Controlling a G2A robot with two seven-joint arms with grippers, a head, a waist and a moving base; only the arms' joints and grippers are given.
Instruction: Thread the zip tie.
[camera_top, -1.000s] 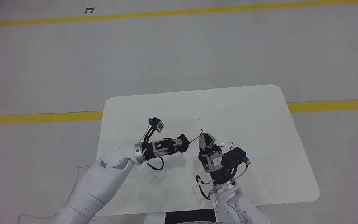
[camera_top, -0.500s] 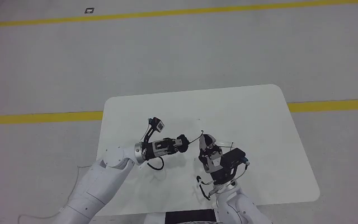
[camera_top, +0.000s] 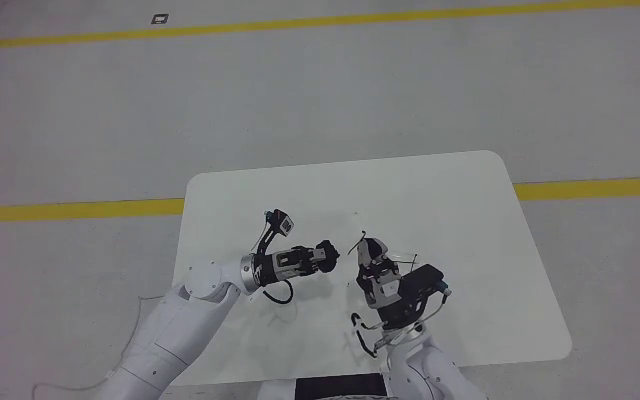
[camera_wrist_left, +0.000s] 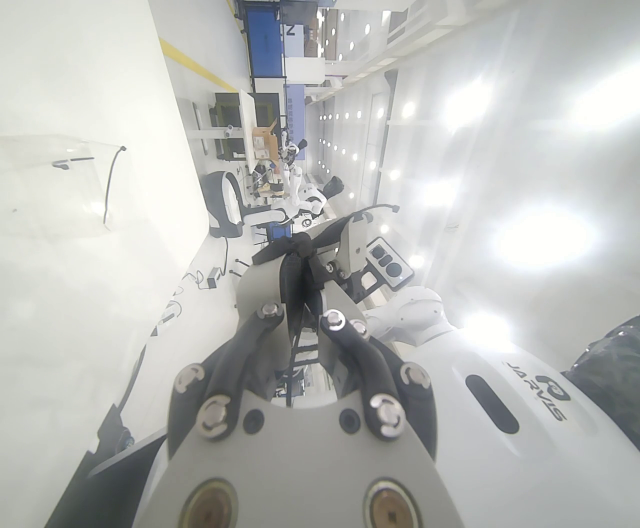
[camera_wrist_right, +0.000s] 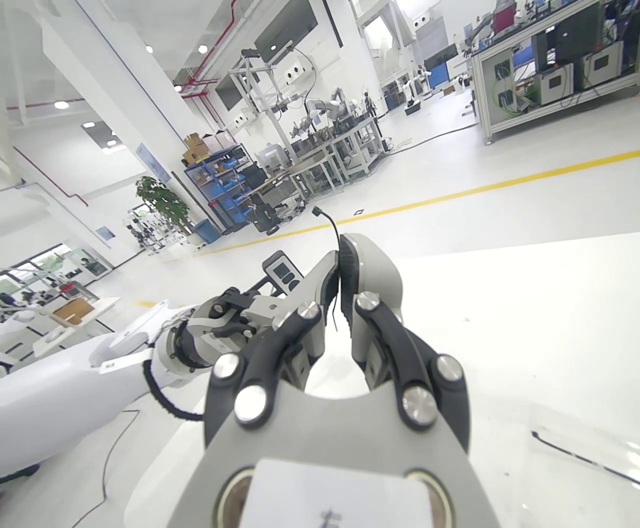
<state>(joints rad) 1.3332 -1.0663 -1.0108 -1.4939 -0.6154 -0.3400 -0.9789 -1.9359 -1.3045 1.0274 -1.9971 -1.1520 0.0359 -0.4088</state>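
**Zip tie pinched in the right gripper above the tabletop**

The right gripper (camera_wrist_right: 341, 250) is clamped on the thin black zip tie (camera_wrist_right: 332, 223). The tie's head curls out just past the fingertips and its tail hangs between the fingers. Just beside the right gripper, the left gripper (camera_wrist_left: 295, 246) has its fingers pressed together; I cannot tell whether they hold anything. The tie looks light, springy and slick, so it is likely to twist or slip. Gripping close to the end being fed would probably leave little loose length over the tabletop (camera_top: 450, 200).

Bright ceiling lamps (camera_wrist_left: 542, 235) glare; wrist views' edges bow.
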